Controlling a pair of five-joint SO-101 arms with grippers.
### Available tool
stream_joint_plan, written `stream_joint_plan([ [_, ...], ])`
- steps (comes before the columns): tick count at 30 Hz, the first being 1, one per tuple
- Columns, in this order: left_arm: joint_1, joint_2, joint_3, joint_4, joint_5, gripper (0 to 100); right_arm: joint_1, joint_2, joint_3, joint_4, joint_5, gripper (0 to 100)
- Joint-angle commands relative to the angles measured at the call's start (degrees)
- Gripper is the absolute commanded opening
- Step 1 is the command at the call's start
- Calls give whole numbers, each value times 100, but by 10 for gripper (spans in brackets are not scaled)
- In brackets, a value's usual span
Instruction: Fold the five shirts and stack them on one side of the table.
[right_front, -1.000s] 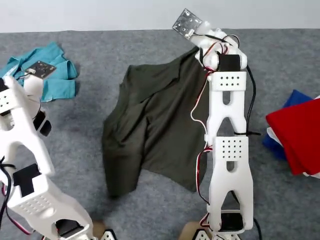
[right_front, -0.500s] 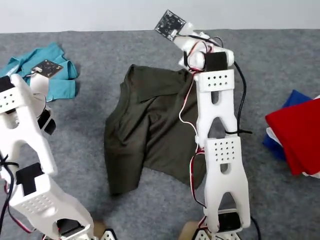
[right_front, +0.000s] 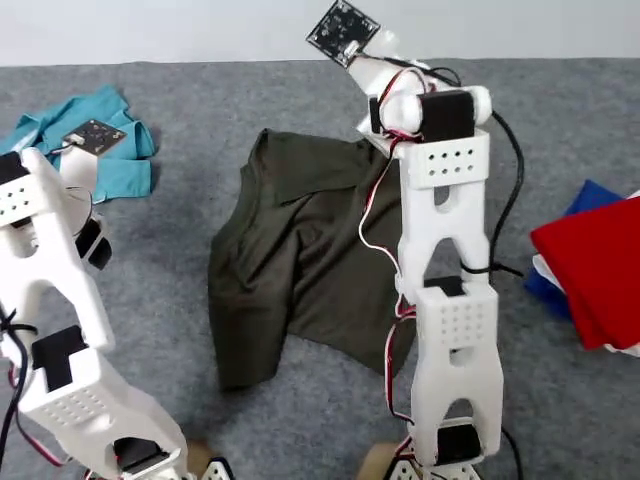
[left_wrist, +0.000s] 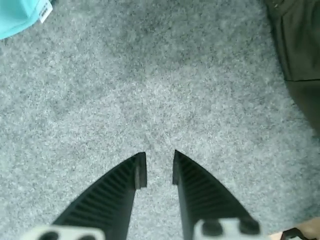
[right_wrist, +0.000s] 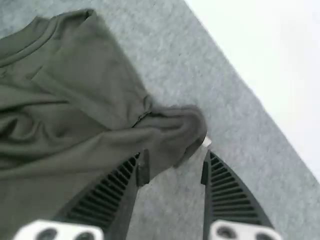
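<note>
A dark olive shirt (right_front: 300, 250) lies crumpled in the middle of the grey carpeted table (right_front: 180, 100). Its far right corner sticks out, bunched. My right gripper (right_wrist: 172, 170) hovers open just above that bunched corner (right_wrist: 170, 132) at the shirt's far edge, with a fold of cloth lying below between its fingers. The right arm (right_front: 445, 170) stretches over the shirt's right side. My left gripper (left_wrist: 159, 167) hangs over bare carpet with a narrow gap between its fingers and nothing in it, between the olive shirt (left_wrist: 300, 50) and a teal shirt (right_front: 125, 175).
A folded red shirt (right_front: 590, 270) lies on a blue one (right_front: 592, 198) at the right edge of the table. The teal shirt's corner (left_wrist: 20, 15) lies crumpled at the far left. A pale wall runs along the table's far edge.
The right arm let go of the olive shirt's far right corner, then lifted off it while the cloth stayed. The left arm shifted slightly.
</note>
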Motion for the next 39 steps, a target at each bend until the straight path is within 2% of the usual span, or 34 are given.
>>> stream_joint_plan([
  [1, 53, -70, -145, 70, 18, 100, 22, -1393, 1565, 259, -176, 183],
  [9, 35, -35, -145, 62, 18, 100, -4, -4163, 5829, 233, -633, 183],
  [16, 35, -35, -154, 0, -9, 100, -462, -6026, 8914, 101, -642, 185],
  [21, 35, -35, -154, -70, 0, 100, -866, -7029, 10910, -549, -633, 191],
  [24, 35, -35, -154, -70, 9, 100, -901, -7407, 12044, -1130, -633, 249],
  [28, 35, -35, -154, -70, 9, 100, -910, -7503, 13046, -1640, -624, 273],
  [39, 62, -26, -145, -70, 9, 100, -1226, -7503, 14637, -3574, -651, 273],
])
